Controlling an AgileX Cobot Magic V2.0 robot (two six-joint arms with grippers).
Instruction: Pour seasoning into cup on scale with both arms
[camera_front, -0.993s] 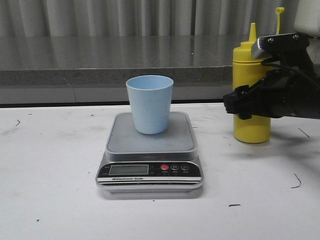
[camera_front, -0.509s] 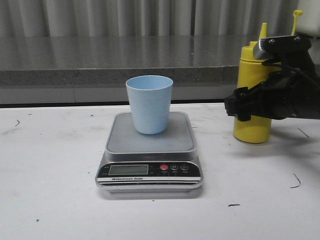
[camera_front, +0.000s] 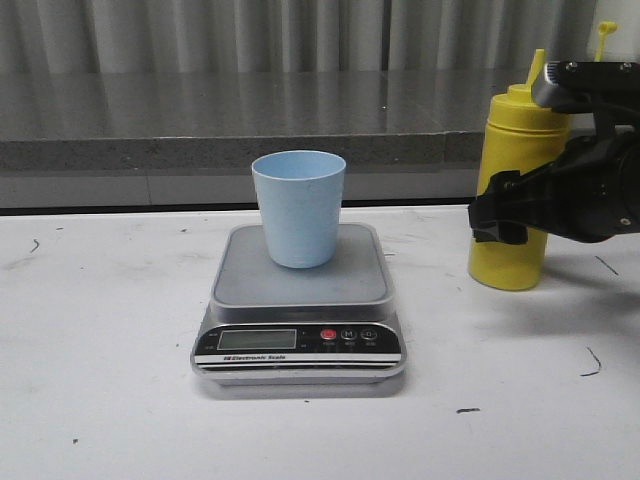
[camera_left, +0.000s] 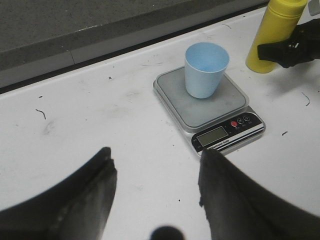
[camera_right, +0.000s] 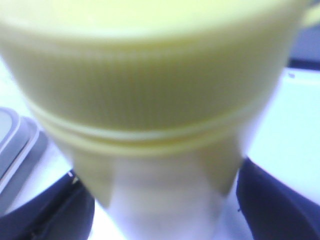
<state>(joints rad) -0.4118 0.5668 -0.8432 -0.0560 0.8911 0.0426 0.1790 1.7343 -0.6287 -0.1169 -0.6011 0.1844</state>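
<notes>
The seasoning bottle stood near the right edge of the bench, slightly tilted, its base apparently touching the surface, its nozzle bare and the tethered cap hanging off to the side on its strap. The right gripper was around its middle; in the right wrist view the yellow body filled the gap with a dark finger on each side, but the blur kept me from telling whether the jaws had closed on it or only framed it.

The cup sat upright toward the back of the scale, mid-bench and well apart from the bottle. The left gripper hung spread and empty over the front-left of the bench.

The main risk I judged was the grasp: a soft squeeze bottle gripped mid-body could slip or swing when lifted, or spurt through the uncapped nozzle if clamped hard before it reached the cup. The light cup could also be knocked off the platform by the nozzle, since nothing steadied it.
</notes>
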